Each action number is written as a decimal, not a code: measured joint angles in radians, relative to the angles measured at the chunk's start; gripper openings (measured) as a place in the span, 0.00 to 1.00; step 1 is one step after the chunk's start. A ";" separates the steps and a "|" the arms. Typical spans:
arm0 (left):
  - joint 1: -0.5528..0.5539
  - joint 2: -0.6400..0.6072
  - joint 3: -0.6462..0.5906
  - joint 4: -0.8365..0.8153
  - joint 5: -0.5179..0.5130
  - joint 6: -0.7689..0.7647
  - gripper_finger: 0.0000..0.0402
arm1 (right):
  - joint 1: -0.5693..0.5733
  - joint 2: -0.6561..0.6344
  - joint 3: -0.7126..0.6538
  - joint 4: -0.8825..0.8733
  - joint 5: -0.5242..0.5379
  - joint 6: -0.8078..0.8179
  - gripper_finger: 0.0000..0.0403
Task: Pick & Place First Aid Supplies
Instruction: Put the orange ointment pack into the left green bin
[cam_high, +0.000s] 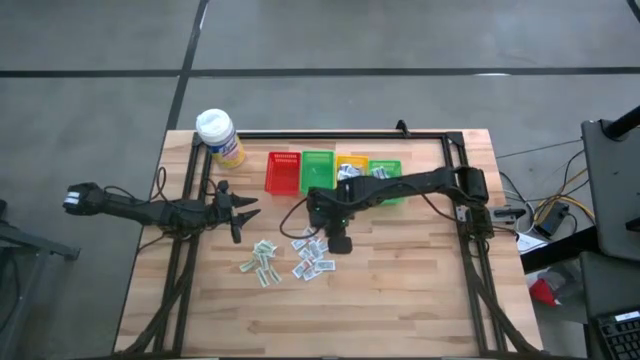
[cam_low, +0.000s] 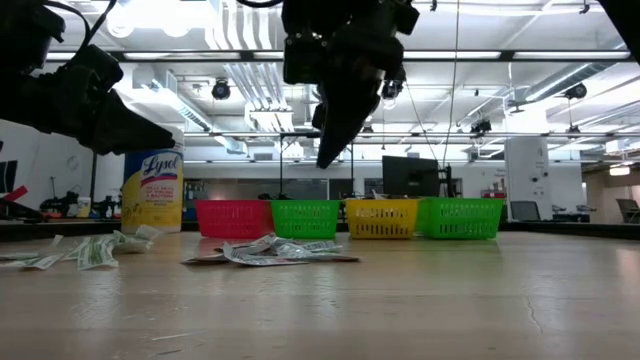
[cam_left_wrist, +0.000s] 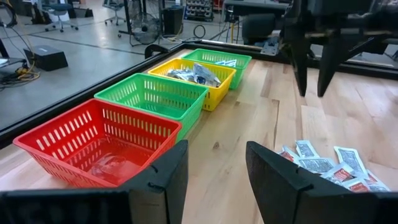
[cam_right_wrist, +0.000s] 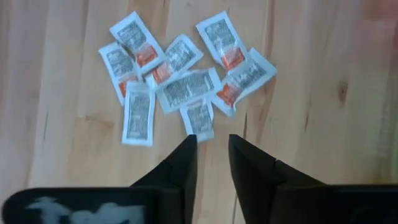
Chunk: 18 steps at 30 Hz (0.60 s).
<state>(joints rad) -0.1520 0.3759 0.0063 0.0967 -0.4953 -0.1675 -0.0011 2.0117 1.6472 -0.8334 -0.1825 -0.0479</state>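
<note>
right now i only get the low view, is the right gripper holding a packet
observer: no. The right wrist view shows the right gripper open, with nothing between its fingers, above the packets.
operator: which baskets have packets in
observer: the yellow basket and the far green basket, per the left wrist view.
operator: where's the left gripper
observer: the left gripper is open, left of the packets in the high view.

Lysol bottle (cam_high: 219, 137); 4 baskets (cam_high: 283, 172); wooden table (cam_high: 400, 290)
</note>
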 joint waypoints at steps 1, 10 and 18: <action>0.000 0.000 0.000 0.000 0.000 -0.005 0.39 | 0.000 0.000 -0.012 0.023 0.000 -0.001 0.25; 0.000 0.000 0.000 0.000 0.002 -0.028 0.39 | 0.006 0.000 -0.069 0.077 0.000 -0.004 0.42; 0.000 0.000 0.000 0.000 0.001 -0.028 0.39 | 0.005 0.000 -0.119 0.157 0.000 0.022 0.45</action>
<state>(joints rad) -0.1520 0.3758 0.0059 0.0964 -0.4938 -0.1954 0.0044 2.0121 1.5287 -0.6766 -0.1821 -0.0256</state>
